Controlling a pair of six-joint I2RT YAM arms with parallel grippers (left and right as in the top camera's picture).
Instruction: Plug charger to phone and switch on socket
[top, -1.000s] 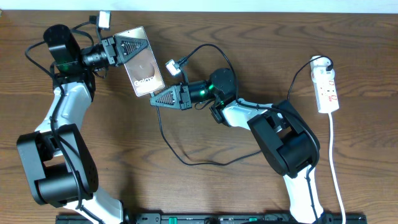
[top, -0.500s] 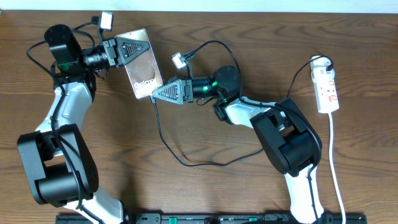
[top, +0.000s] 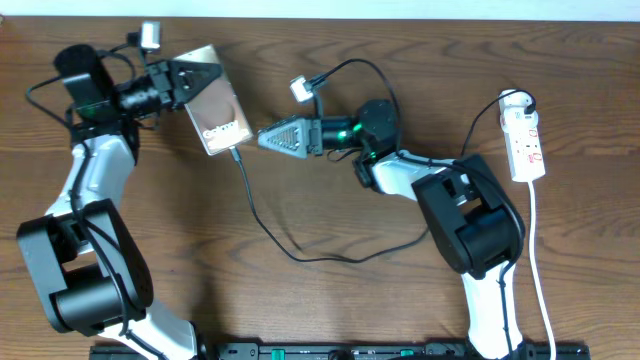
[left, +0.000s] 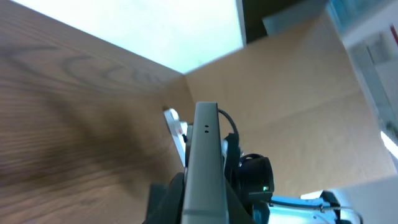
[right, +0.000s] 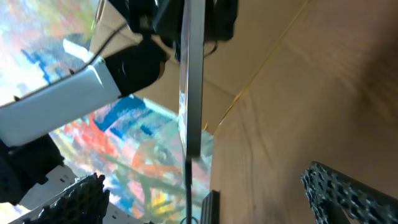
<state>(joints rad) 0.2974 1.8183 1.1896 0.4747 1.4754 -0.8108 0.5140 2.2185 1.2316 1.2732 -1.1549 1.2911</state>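
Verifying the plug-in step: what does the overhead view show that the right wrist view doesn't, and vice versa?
Only overhead: the socket at the table's right side, the charger looping across the table and reaching the phone's lower edge, and the Galaxy lettering. Only right wrist: the phone edge-on as a thin strip, with the right gripper's fingers spread wide on either side in the foreground. Both: the phone held by the left gripper, and the right gripper open and off it.
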